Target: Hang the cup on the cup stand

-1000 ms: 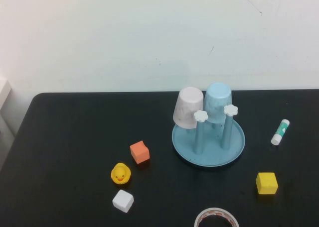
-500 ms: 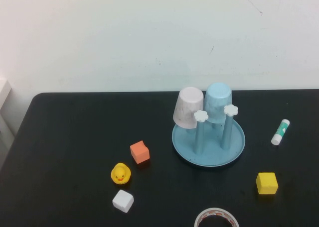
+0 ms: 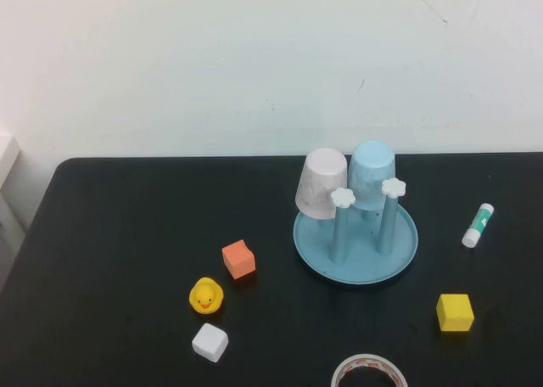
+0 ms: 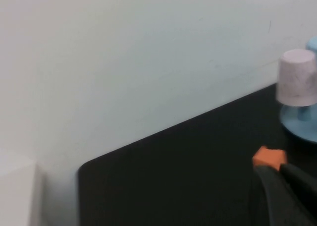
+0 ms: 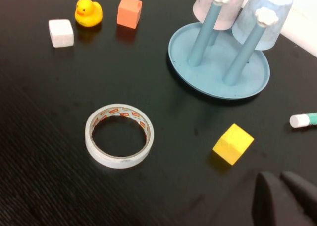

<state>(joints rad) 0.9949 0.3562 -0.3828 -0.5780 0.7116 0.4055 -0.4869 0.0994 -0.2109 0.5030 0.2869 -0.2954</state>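
Nothing on the table has moved since the earlier frames: cup hung, only the right arm parked.
Light blue cup point(image 3: 371, 174) sits upside down on cup stand point(image 3: 355, 249), beside the pinkish cup point(image 3: 321, 183); left claw point(image 4: 287, 186) and right claw point(image 5: 285, 196), both pinched closed, sit well short of the stand.

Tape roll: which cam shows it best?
Right wrist view: the whole tape roll lies flat on the table, ahead of the shut right gripper. High view crops it at the bottom edge. Left wrist view misses it, showing the shut left gripper.
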